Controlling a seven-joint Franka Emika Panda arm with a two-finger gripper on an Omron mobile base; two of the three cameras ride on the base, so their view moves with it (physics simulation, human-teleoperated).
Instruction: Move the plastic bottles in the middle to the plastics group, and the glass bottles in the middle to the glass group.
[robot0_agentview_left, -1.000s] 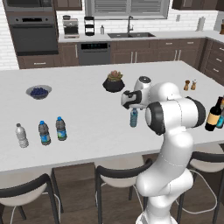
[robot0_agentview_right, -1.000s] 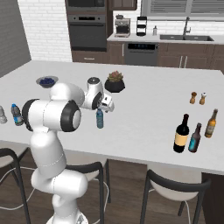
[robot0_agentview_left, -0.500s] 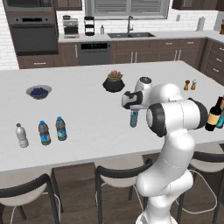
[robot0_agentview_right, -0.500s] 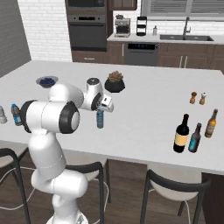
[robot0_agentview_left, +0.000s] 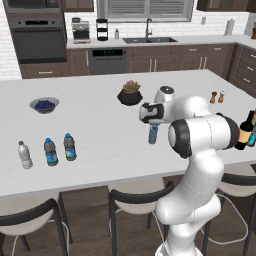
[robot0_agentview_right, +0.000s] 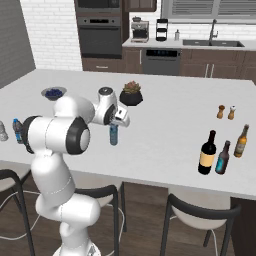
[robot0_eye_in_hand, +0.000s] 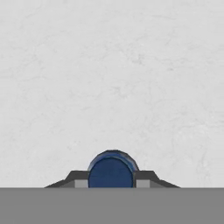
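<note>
White marble-look island (robot0_agentview_left: 100, 135) in a dark-cabinet kitchen – oven and sink along the back wall. Near the island's centre the gripper (robot0_agentview_left: 153, 126) comes down from above, fingers closed on the cap end of a pale blue plastic bottle (robot0_agentview_left: 152, 135); the hand view looks straight down on its blue cap (robot0_eye_in_hand: 111, 172) pinched between the two tips. Bottle stands upright, long axis vertical and in line with the gripper; whether its base is on the counter or just off it I cannot tell. The plastics group (robot0_agentview_left: 46, 152) – one clear white-capped bottle and two blue-capped ones – stands well apart at roughly 8 o'clock from the held bottle in the left base view, toward the island's near left edge. My reading: the carry must run that way, bottle kept upright. The dark wine bottle (robot0_agentview_right: 206, 153) already stands beside the glass group (robot0_agentview_right: 231, 148) at the far right, with two small shakers (robot0_agentview_right: 225, 111) behind. Labels show as colour patches only; no writing is readable.
</note>
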